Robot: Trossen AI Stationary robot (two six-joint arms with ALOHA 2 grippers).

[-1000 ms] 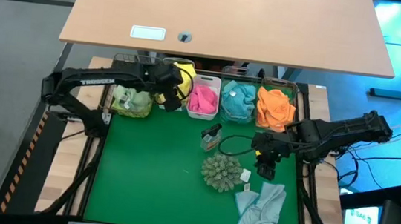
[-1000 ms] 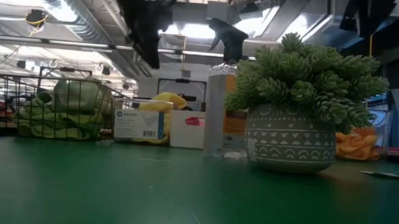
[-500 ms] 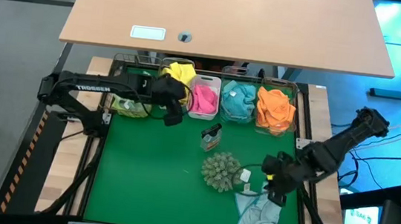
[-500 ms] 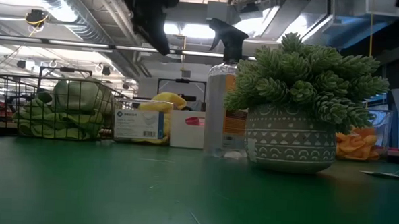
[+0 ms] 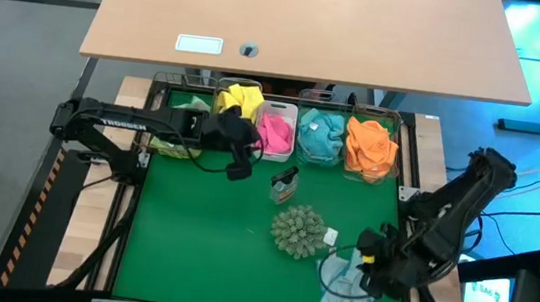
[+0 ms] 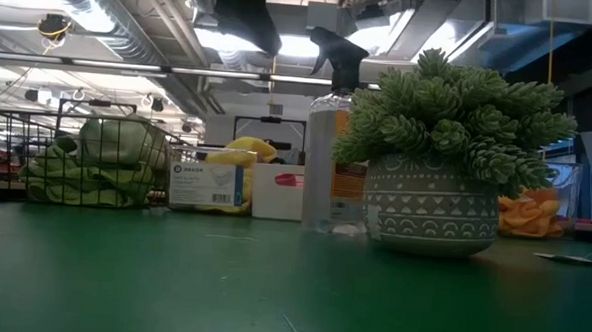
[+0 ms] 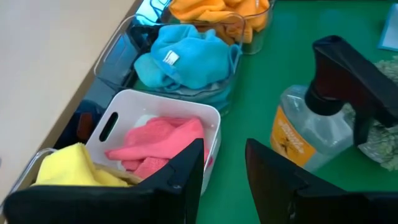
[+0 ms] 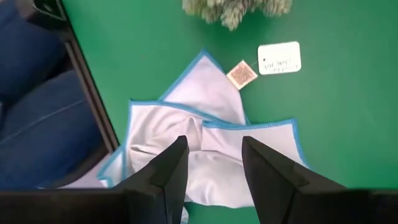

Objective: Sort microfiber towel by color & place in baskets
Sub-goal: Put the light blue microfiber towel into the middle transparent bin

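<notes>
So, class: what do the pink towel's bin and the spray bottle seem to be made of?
White bin: looks like opaque plastic, smooth and matte, with a moulded handle slot. Spray bottle: likely clear glossy plastic, see-through, with highlights; its trigger head looks like black plastic.

Five baskets [image 5: 274, 136] in a row, one potted succulent [image 5: 297, 230], one spray bottle [image 5: 284, 184], one pale blue-edged towel [image 8: 205, 140] under the right gripper [image 8: 212, 163], two paper tags [image 8: 278, 58].

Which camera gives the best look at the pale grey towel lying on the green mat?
The right wrist view: the pale grey towel fills the picture, blue-edged and crumpled, seen past the right tool with its fingers apart. The high view shows the towel small, partly under the right arm. The low and left wrist views show only a bit of it at the edge.
</notes>
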